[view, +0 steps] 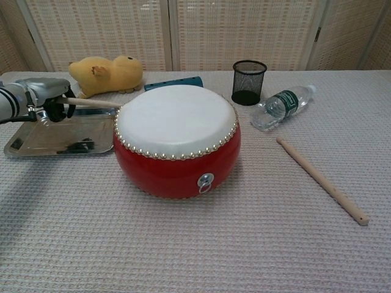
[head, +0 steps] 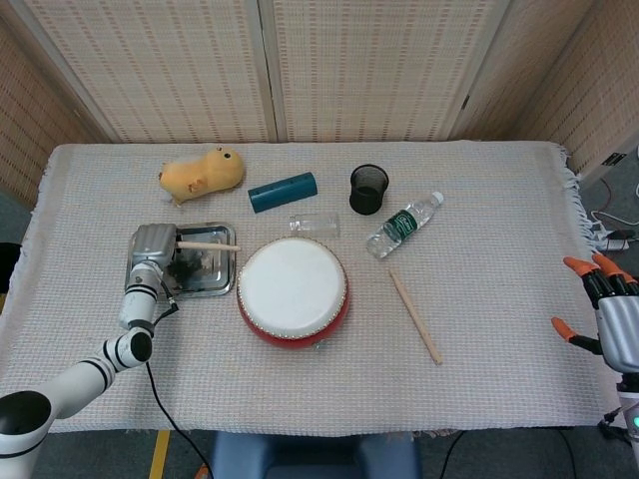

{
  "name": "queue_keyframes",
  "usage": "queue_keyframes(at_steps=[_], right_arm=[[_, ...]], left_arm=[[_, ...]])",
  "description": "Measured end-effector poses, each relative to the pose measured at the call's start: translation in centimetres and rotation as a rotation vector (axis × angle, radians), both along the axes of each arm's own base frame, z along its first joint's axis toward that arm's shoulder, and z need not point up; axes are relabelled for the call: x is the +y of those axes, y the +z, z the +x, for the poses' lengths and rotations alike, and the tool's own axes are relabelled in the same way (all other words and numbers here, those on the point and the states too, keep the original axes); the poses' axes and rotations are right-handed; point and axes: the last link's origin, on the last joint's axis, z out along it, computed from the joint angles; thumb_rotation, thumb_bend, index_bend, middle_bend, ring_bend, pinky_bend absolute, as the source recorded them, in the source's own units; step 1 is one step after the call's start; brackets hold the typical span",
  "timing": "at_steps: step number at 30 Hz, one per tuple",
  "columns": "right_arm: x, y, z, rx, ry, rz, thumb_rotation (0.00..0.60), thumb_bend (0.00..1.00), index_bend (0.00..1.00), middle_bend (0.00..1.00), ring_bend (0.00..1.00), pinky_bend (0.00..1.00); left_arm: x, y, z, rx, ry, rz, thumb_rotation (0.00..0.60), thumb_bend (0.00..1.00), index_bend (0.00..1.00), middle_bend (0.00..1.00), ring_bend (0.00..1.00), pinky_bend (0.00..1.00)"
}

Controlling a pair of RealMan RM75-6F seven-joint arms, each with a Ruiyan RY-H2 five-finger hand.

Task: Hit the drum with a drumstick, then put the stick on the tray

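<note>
A red drum (head: pixel 293 290) (view: pixel 176 139) with a white skin stands mid-table. My left hand (head: pixel 154 246) (view: pixel 41 99) grips a wooden drumstick (head: pixel 210 244) (view: pixel 93 102) low over the metal tray (head: pixel 214 286) (view: pixel 36 144), the stick's tip pointing at the drum. A second drumstick (head: pixel 415 316) (view: pixel 321 180) lies loose on the cloth right of the drum. My right hand (head: pixel 604 311) hangs at the table's right edge, fingers apart, holding nothing.
Along the back stand a yellow plush toy (head: pixel 203 173) (view: pixel 106 74), a teal cylinder (head: pixel 283 192), a clear glass (head: pixel 315 225), a black mesh cup (head: pixel 368 189) (view: pixel 248 82) and a lying water bottle (head: pixel 403 224) (view: pixel 282 106). A woven cloth (head: pixel 499 249) covers the table.
</note>
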Motion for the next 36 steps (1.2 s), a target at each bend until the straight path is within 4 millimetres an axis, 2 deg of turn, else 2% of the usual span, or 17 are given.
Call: queue_keyframes(at_steps=[2,6,13,18,25,32,36], right_arm=[[0.0,0.0,-0.1,-0.001,-0.003,-0.001,0.600,0.18,0.17,0.21,0.08,0.22],[0.1,0.0,-0.2,-0.003,-0.006,-0.003,0.600,0.18,0.17,0.21,0.08,0.22],[0.1,0.1,-0.3,-0.004,-0.003,-0.006,0.600,0.18,0.17,0.21,0.08,0.22],[0.2,0.2,-0.3,-0.005,-0.004,-0.007,0.600,0.18,0.17,0.21,0.08,0.22],[0.3,0.2,-0.3,-0.005,-0.001,-0.010,0.600,0.18,0.17,0.21,0.08,0.22],[0.3,0.3,-0.3,-0.008,0.000,-0.011,0.600,0.18,0.17,0.21,0.08,0.22],[0.4,0.6,-0.3,-0.006,-0.001,-0.016,0.600,0.18,0.17,0.21,0.08,0.22]], left_arm=[[-0.1,0.1,0.0,-0.002,0.004,-0.004,0.600,0.50,0.32,0.36,0.32,0.64],[-0.2,0.2,0.2,-0.008,0.006,-0.007,0.600,0.36,0.16,0.19,0.14,0.37],[-0.4,0.1,0.5,-0.026,0.016,-0.031,0.600,0.30,0.01,0.03,0.00,0.13],[-0.4,0.2,0.6,-0.036,0.021,-0.039,0.600,0.26,0.00,0.00,0.00,0.06],[-0.6,0.9,1.0,-0.101,0.030,-0.046,0.600,0.19,0.00,0.00,0.00,0.01],[-0.8,2.0,1.4,-0.155,0.034,-0.039,0.600,0.18,0.00,0.00,0.00,0.01],[-1.0,3.3,1.7,-0.212,0.026,0.013,0.600,0.19,0.00,0.00,0.00,0.03]])
